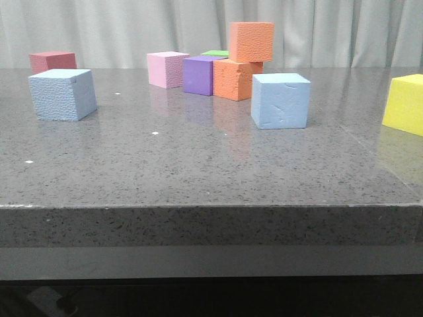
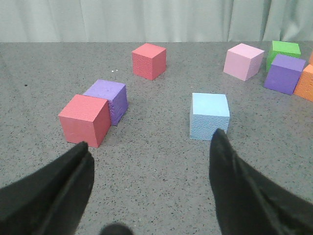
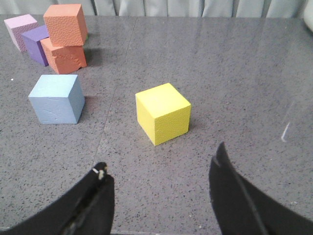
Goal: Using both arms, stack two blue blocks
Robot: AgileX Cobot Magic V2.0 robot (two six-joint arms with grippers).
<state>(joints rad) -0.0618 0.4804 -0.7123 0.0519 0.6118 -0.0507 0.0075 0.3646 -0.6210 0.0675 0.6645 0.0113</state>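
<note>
Two blue blocks rest on the grey speckled worktop (image 1: 198,158), well apart and unstacked. The left blue block (image 1: 62,94) sits at the left side, with a red block (image 1: 52,61) just behind it. The right blue block (image 1: 281,100) sits near the middle, just in front of a stack of two orange blocks (image 1: 244,61).

A purple block (image 1: 201,74), a pink block (image 1: 168,69) and a green block (image 1: 216,53) stand beside that stack. A yellow block (image 1: 404,104) stands at the far right edge.

The left end effector (image 2: 149,147) is spread wide and holds nothing; the left blue block lies on the worktop just beyond its fingertips.

The right end effector (image 3: 159,166) is also spread wide and empty, with the yellow block just ahead of it and the right blue block further off to the left.
</note>
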